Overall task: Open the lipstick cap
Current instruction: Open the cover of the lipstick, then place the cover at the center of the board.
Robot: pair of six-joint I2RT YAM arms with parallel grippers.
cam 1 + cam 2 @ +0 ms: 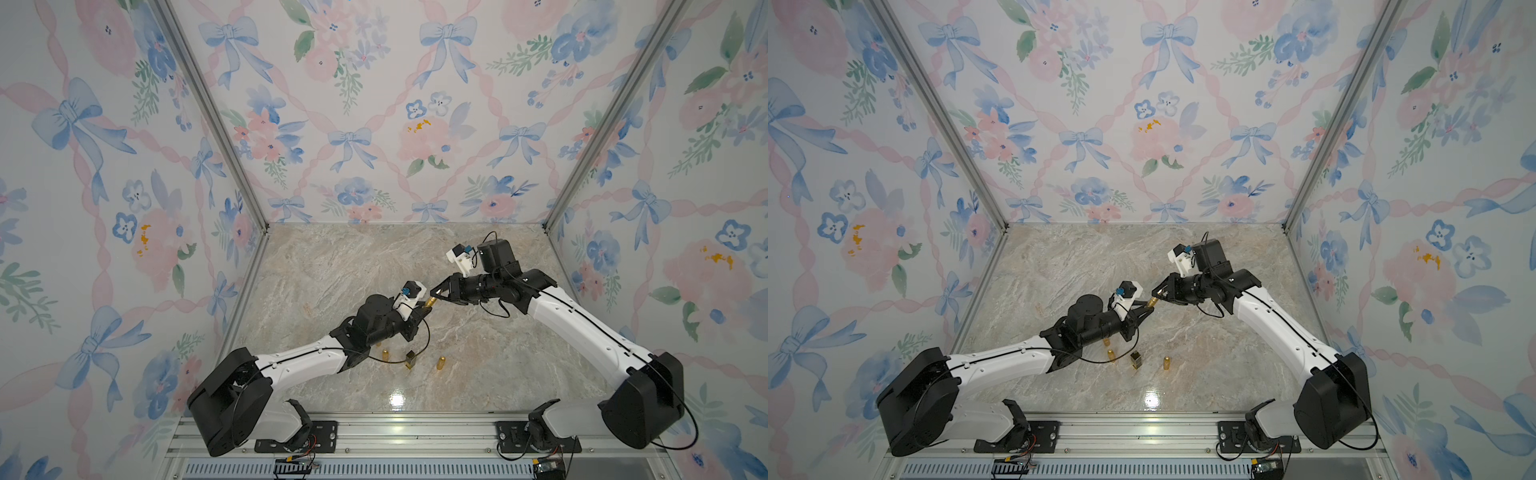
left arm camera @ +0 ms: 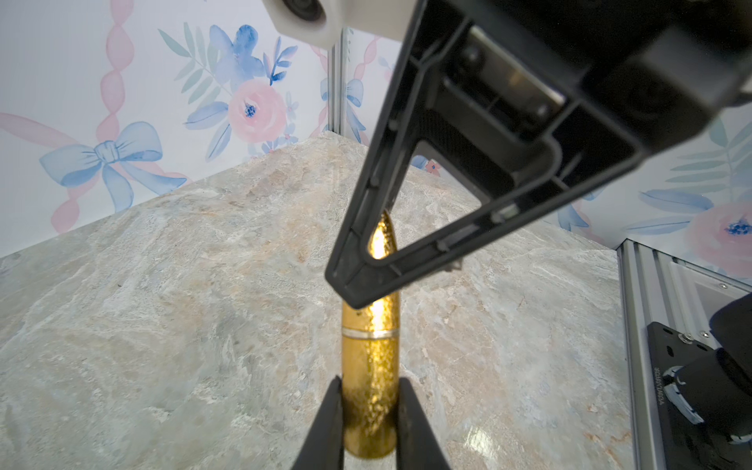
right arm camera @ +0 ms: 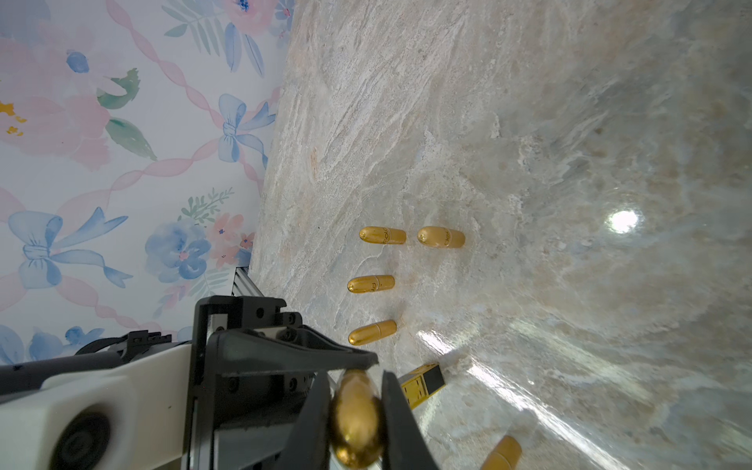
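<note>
1. Above the middle of the tabletop (image 1: 332,257), the left hand (image 2: 370,388) is clamped tight on the base of the gold bullet-shaped lipstick (image 2: 369,358), holding it clear of the surface.
2. The right hand (image 3: 356,386) is pinched closed on its pointed cap (image 2: 380,244), beyond the seam.
3. The cap tapers and looks slick, so a pull off the tube's axis could slip that grip or twist the base loose.
4. A dropped tube could topple the spare lipsticks (image 3: 382,236) standing near the front edge.
</note>
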